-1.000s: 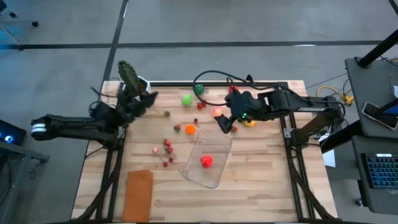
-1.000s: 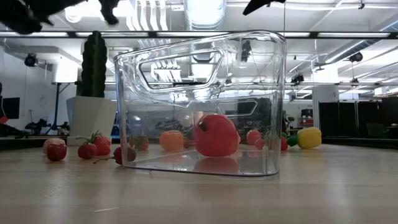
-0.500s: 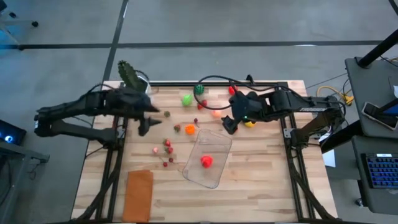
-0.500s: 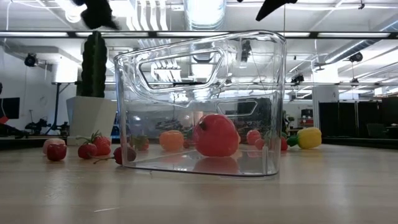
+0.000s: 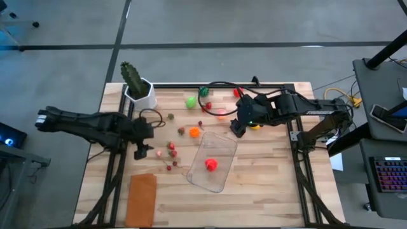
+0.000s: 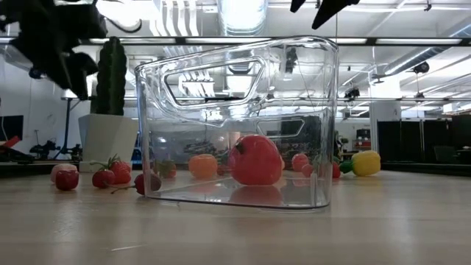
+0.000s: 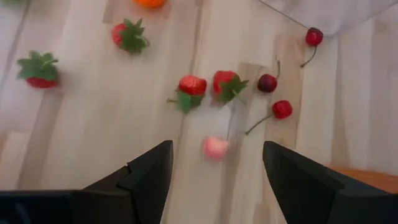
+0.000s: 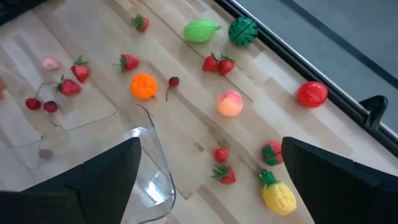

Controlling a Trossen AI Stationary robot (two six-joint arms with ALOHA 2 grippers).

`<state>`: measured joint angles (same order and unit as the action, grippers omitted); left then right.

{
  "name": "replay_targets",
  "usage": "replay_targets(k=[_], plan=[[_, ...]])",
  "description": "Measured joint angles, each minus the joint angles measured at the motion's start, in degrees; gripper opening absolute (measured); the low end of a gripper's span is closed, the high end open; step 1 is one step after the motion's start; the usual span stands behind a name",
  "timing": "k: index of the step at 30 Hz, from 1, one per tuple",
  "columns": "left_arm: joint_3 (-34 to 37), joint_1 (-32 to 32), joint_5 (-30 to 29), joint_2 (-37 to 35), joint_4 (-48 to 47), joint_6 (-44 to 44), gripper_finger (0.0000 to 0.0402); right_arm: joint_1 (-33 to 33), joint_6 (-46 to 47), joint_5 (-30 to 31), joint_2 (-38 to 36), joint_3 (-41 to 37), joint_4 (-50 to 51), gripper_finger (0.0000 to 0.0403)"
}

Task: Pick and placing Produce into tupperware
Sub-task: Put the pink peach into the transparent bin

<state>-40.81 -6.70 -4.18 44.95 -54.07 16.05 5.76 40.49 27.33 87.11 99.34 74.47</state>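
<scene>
The left gripper point(image 5: 141, 151) is held open above a small pink piece point(image 7: 215, 148), nothing gripped. Strawberries point(image 7: 193, 85) and cherries point(image 7: 282, 109) are scattered beside it. The tupperware point(image 5: 212, 162) is seen mid-table, a red fruit point(image 5: 210, 165) inside. The right gripper point(image 5: 236, 129) is held wide open, empty, near its far corner.

Clear tupperware point(image 5: 212, 164), red fruit point(image 5: 210, 165), orange-brown rectangle point(image 5: 142, 199), green cactus point(image 5: 132, 77)

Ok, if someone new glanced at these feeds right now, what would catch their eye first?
Probably the clear rectangular plastic container mid-table, holding one red round fruit. Then the small toy fruits scattered across the wooden table behind and left of it, with the open left claw hovering over a pale pink piece.
</scene>
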Motion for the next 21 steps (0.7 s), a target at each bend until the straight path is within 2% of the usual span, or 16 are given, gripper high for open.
replay_targets(k=[6,14,21], plan=[[8.41,-2.48,-0.4,-0.1,10.68,0.09,0.0235,-0.02,0.63,1.01,0.02,-1.94,-0.03,0.038],[8.84,-3.07,-2.34,8.14,13.77,0.31,0.0235,-0.02,3.75,1.03,0.04,-4.6,-0.03,0.038],[8.82,-3.1,-1.48,15.58,14.45,8.5,0.0235,-0.02,6.03,1.23,0.04,-6.48,-0.11,0.038]])
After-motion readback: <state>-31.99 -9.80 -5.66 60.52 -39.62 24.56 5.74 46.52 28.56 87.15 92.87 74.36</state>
